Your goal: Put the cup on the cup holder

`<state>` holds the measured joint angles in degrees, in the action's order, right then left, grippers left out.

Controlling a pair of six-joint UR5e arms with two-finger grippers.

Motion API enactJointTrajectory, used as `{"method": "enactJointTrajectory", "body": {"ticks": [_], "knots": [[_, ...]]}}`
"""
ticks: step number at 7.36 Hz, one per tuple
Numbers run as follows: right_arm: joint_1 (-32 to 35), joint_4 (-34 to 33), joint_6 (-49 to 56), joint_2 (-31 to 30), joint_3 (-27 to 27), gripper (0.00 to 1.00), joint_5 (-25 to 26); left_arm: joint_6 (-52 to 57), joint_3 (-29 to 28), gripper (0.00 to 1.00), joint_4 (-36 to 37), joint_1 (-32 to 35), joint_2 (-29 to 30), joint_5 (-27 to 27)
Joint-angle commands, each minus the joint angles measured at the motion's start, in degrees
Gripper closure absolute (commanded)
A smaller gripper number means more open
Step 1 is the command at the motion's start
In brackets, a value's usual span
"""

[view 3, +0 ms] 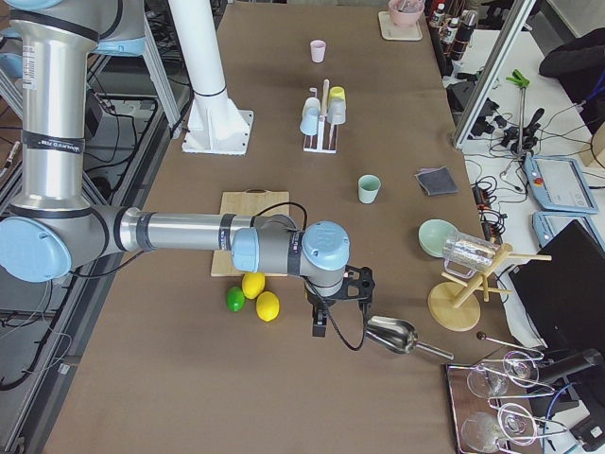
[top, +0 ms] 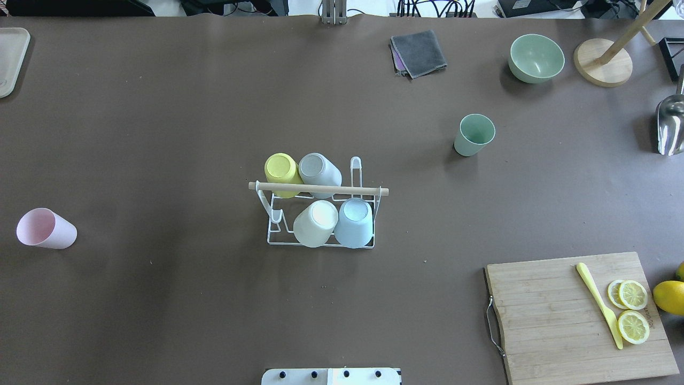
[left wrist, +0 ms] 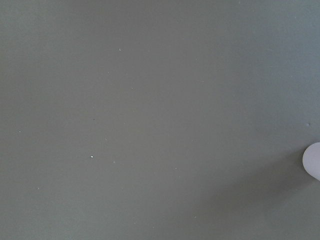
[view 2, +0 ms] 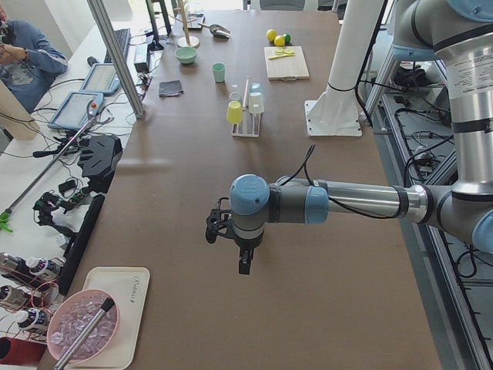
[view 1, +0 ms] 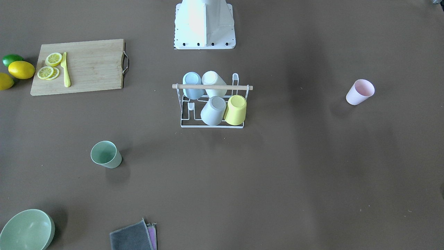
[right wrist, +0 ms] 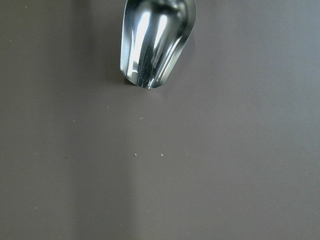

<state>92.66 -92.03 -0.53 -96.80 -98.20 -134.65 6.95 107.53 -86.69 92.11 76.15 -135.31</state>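
Note:
The white wire cup holder [top: 320,189] with a wooden rod stands mid-table; it also shows in the front view [view 1: 211,86]. It holds a yellow, a grey, a white and a blue cup, all upside down. A pink cup [top: 45,230] stands alone on the table's left side. A green cup [top: 474,135] stands alone at the far right. My left gripper [view 2: 244,266] hangs over bare table far from the holder, beyond the pink cup. My right gripper [view 3: 319,326] hangs near the metal scoop [right wrist: 155,40]. I cannot tell whether either is open or shut.
A wooden cutting board [top: 561,321] with lemon slices and a yellow knife lies near right, lemons beside it. A green bowl [top: 536,58], folded cloths [top: 418,52] and a wooden stand [top: 604,61] sit at the far edge. A tray [top: 8,59] is far left.

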Motion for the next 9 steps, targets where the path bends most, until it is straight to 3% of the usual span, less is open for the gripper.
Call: {"method": "enactJointTrajectory", "body": {"ticks": [1, 9], "knots": [[-0.02, 0.01, -0.09, -0.05, 0.03, 0.00, 0.09, -0.01, 0.04, 0.02, 0.03, 0.00, -0.04, -0.04], [-0.02, 0.09, -0.09, -0.14, -0.06, 0.00, 0.09, -0.01, 0.75, 0.02, -0.06, 0.35, -0.47, -0.13]]}}
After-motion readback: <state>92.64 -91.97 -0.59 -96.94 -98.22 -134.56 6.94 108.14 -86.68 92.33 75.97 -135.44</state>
